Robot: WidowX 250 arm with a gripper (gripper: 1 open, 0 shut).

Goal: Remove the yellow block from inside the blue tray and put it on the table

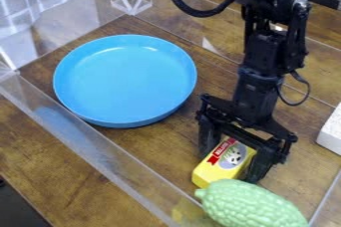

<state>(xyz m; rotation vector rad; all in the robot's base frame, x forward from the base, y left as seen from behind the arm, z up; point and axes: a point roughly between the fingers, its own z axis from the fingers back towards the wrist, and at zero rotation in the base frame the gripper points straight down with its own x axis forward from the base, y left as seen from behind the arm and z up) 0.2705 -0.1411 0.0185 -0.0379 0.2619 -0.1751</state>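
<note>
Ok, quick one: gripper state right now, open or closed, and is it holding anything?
Gripper: open, holding nothing. Its fingers straddle the yellow block, which lies on the table, outside the blue tray.

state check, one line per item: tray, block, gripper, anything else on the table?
blue tray: empty, flat on the table.
yellow block: out of the tray, lying on the table, label side up, between the gripper's open jaws.
gripper: open, pointing down over the block; contact cannot be told.
green gourd toy: lying on the table right beside the block.
white object: at right edge, cropped.
</note>
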